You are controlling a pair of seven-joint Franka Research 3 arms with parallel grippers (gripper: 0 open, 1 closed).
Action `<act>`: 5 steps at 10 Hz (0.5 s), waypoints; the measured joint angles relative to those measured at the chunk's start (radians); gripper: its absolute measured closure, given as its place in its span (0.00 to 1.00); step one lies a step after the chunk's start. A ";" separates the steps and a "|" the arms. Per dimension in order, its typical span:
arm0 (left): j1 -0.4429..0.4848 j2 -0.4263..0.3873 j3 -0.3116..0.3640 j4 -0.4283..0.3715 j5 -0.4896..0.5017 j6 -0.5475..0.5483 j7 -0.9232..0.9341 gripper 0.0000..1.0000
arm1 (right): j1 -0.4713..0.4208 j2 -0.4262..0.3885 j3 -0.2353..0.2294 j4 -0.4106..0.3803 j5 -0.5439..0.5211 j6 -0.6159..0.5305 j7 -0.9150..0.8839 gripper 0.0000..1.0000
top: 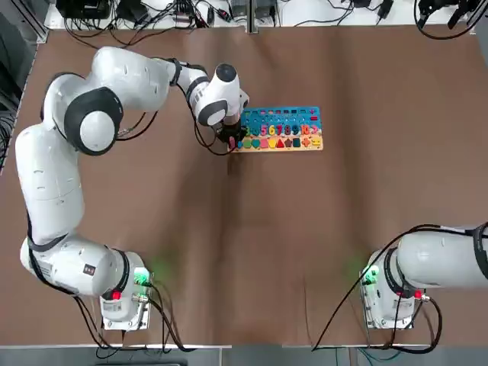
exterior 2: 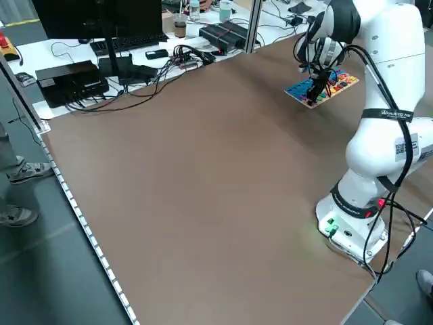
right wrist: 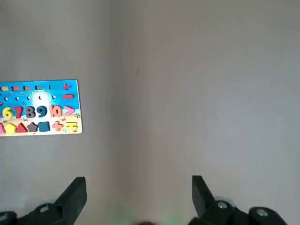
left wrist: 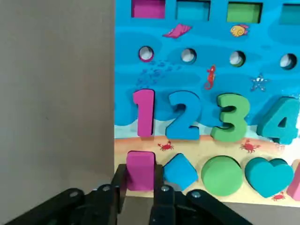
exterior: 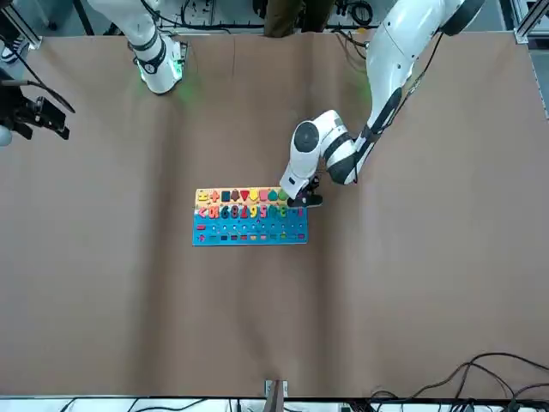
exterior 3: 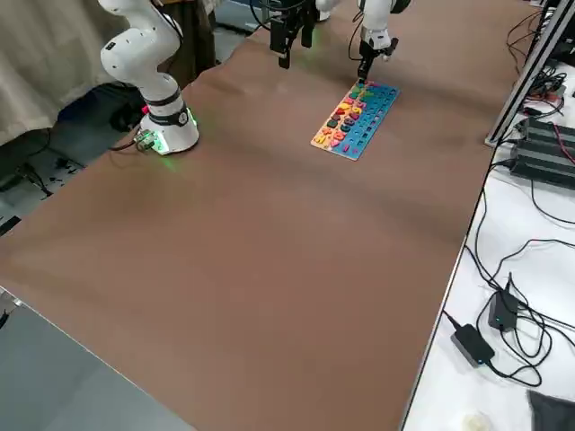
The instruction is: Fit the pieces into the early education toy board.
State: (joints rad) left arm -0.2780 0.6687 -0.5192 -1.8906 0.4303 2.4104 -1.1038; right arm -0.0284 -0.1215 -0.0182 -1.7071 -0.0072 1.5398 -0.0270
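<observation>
I take the board [top: 280, 128] as my landmark. It lies flat on the brown table [top: 252, 252], well out from both bases, its long axis running across the table, side to side as I look down. The blue half faces away from the arms and the tan shape strip faces them.

My left arm reaches out to the board's left end, and the left gripper [left wrist: 139, 192] points down at the tan strip's end corner. Its fingers are drawn close together, clamped on a pink piece [left wrist: 140, 169], a small upright block. The block sits at the first slot of the shape row, just beside the blue diamond [left wrist: 179, 171] and below the pink 1 [left wrist: 144, 119]. Its long side runs across the strip, square to the board's long axis. I cannot tell whether it is fully seated or only resting on the slot.

The right gripper [right wrist: 139, 197] hangs spread wide and empty, parked far back from the board.

I judge the task nearly done: the number and shape rows I can see look filled, no loose pieces lie on the table, and this block seems the last to release.
</observation>
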 joint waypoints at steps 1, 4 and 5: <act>0.000 0.000 0.000 0.000 0.000 0.000 0.000 0.74 | 0.000 0.000 0.000 0.000 0.000 0.000 0.000 0.01; 0.000 0.000 0.000 0.000 0.000 0.000 0.000 0.74 | 0.000 0.000 0.000 0.000 -0.004 0.000 0.000 0.01; 0.000 0.000 0.000 0.000 0.000 0.000 0.000 0.74 | 0.000 0.000 0.000 0.000 -0.006 0.000 0.000 0.01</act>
State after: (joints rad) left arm -0.2780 0.6687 -0.5192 -1.8905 0.4303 2.4104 -1.1040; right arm -0.0284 -0.1215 -0.0182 -1.7071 -0.0136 1.5398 -0.0269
